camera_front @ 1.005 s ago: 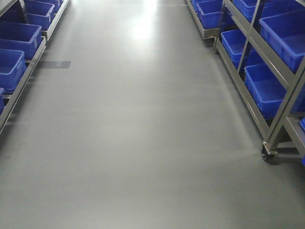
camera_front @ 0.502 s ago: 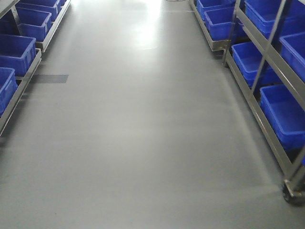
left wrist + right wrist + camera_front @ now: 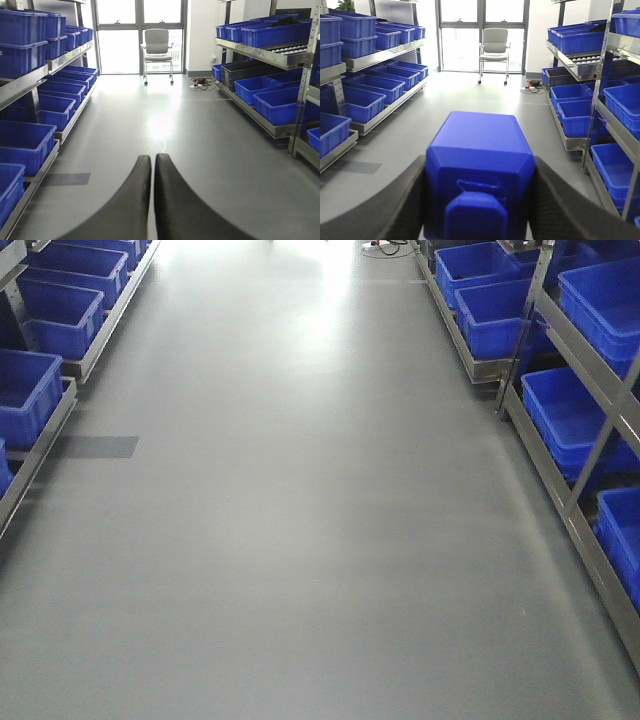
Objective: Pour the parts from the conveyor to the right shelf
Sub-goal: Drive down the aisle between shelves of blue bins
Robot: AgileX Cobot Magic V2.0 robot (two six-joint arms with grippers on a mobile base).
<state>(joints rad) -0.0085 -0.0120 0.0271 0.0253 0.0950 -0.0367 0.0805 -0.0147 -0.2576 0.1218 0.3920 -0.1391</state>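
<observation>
Base advanced; pour into right shelf pending.
Right gripper clamped on blue block; left gripper closed, empty.

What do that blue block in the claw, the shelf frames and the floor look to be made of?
The blue block: plastic probably, smooth moulded edges, soft sheen. The right shelf: bare metal, likely steel, grey brushed glint. The floor: smooth coated grey, maybe epoxy or vinyl; it mirrors window light.

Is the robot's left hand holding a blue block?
No, the left gripper has its two black fingers pressed together with nothing between them.
</observation>
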